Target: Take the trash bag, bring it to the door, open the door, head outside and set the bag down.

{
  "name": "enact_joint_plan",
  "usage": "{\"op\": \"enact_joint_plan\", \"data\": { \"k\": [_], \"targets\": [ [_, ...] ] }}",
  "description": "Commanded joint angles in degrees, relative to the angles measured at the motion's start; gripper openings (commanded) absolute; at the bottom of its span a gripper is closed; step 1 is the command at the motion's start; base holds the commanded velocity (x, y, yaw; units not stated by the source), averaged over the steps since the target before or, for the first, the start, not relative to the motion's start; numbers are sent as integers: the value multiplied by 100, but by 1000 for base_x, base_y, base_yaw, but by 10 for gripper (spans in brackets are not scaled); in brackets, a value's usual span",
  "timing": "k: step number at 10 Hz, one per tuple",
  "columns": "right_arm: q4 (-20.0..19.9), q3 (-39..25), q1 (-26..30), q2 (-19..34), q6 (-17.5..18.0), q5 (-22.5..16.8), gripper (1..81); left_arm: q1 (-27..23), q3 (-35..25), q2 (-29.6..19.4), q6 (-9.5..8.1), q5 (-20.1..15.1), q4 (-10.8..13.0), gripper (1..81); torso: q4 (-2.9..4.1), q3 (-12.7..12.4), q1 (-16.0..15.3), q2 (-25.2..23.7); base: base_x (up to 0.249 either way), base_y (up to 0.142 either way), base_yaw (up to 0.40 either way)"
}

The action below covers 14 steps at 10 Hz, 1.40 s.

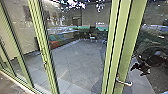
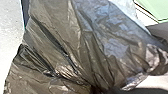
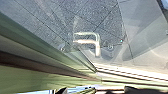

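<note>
The black trash bag looms large and crumpled in the left wrist view. Its folds draw together at my left gripper, which is shut on the gathered plastic. In the head view, a glass door with a light green frame stands close in front of me, its metal lever handle low on the frame. The right wrist view looks onto glass and green frame, with a pale bent handle shape that may be partly a reflection. How my right gripper stands cannot be made out.
Paving stretches beyond the glass in the head view, with orange and teal shapes further back. More green posts stand at the left. Dark shapes show at or behind the glass on the right, unclear whether reflected.
</note>
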State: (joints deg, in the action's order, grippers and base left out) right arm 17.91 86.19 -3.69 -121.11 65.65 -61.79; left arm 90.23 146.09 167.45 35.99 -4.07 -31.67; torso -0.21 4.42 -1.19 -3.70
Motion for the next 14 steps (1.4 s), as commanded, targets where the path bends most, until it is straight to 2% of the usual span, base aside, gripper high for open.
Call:
{"op": "enact_joint_plan", "data": {
  "k": [1,3,4,7,9,10,13,14],
  "targets": [
    [1874,809,1252,111,-1254,333,811,-186,-37,-62,22,-489,-32,10,0,0,0,0,0,0,0],
    [1936,1127,1103,93,-1564,484,811,-186,-37,-62,14,-489,-50,10,0,-2,4,-2,0,0,0],
    [2013,1337,1032,85,-1729,755,811,-186,-37,-53,14,-489,-50,10,0,-2,6,-2,0,0,0],
    [2542,1365,1049,163,-1827,757,811,-186,-37,-36,14,-586,-58,10,0,-5,9,-5,0,0,0],
    [2709,1162,1102,445,-2082,748,811,-186,-37,-18,14,-586,-58,10,0,-5,2,0,0,0,0],
    [2909,1007,1111,619,-2247,695,811,-186,-37,-10,14,-586,-50,10,2,-2,0,0,0,0,0],
    [3746,556,1014,946,-2302,625,811,-186,-37,-18,14,-586,-50,10,2,-2,-5,2,0,0,0],
    [4210,565,883,981,-2626,388,811,-186,-37,-9,14,-586,-50,10,2,-2,-7,2,0,0,0]
  ]
}}
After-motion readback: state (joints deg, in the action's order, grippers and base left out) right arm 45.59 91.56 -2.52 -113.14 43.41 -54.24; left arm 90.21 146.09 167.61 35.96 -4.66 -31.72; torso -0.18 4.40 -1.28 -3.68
